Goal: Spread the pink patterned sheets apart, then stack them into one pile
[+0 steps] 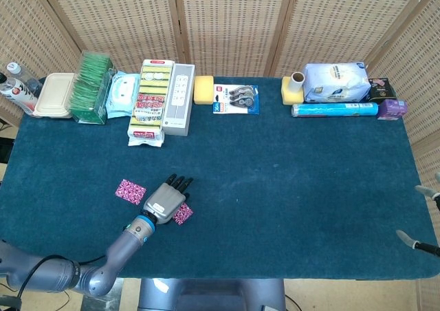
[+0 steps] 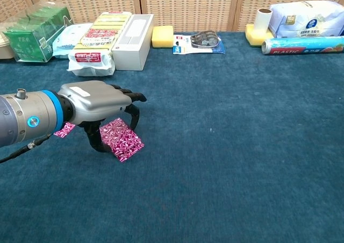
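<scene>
Three pink patterned sheets lie at the front left of the teal table. My left hand [image 2: 99, 106] arches over one sheet [image 2: 119, 134] and presses on it with thumb and fingertips. That sheet now overlaps a second sheet [image 2: 128, 149] lying in front of it. In the head view the left hand [image 1: 167, 201] covers both, and only a corner of the pair [image 1: 183, 215] shows. The third sheet [image 1: 130, 190] lies apart to the left, half hidden behind the hand in the chest view [image 2: 65, 129]. Only spread fingertips of my right hand [image 1: 412, 241] show at the table's right edge, holding nothing.
Along the back edge stand a green tea box [image 1: 93, 87], wipes [image 1: 124, 94], sponge packs [image 1: 150, 101], a white box [image 1: 179, 98], a yellow sponge [image 1: 204, 89], a tape pack [image 1: 236, 98], a white bag [image 1: 335, 82] and plastic wrap [image 1: 333, 109].
</scene>
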You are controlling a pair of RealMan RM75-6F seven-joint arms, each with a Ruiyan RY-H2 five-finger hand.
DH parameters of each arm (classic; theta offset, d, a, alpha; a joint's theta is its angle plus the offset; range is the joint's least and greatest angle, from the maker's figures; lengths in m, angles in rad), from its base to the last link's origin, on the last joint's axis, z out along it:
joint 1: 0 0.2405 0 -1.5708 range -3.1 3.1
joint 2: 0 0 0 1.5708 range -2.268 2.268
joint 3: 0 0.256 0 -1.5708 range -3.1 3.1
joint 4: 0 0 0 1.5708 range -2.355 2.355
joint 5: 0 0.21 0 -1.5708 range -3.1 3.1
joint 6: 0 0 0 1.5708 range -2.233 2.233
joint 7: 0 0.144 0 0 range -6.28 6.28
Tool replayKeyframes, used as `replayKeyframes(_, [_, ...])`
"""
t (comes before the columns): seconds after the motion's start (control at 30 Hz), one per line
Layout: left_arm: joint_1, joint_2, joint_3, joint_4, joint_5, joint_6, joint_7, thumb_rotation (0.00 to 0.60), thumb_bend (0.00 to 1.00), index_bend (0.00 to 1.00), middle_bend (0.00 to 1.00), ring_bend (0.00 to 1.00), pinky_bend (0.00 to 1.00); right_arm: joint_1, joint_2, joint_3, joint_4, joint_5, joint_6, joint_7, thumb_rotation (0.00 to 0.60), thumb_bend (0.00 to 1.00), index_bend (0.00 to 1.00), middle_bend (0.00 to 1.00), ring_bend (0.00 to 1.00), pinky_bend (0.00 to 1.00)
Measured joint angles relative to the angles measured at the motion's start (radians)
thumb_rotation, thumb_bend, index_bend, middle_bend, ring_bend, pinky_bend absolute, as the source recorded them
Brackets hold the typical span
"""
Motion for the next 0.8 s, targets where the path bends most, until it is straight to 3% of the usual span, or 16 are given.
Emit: replayKeyframes(0.8, [-0.033, -0.03, 0.003, 0.014, -0.062, 0.012, 0.022, 0.6, 0.23, 0.35, 0.0, 0.0, 0.05, 0.001, 0.0, 0.001, -0.001, -0.002, 0.001, 0.0, 0.6, 0.0, 0.21, 0.0, 0.0, 0.0])
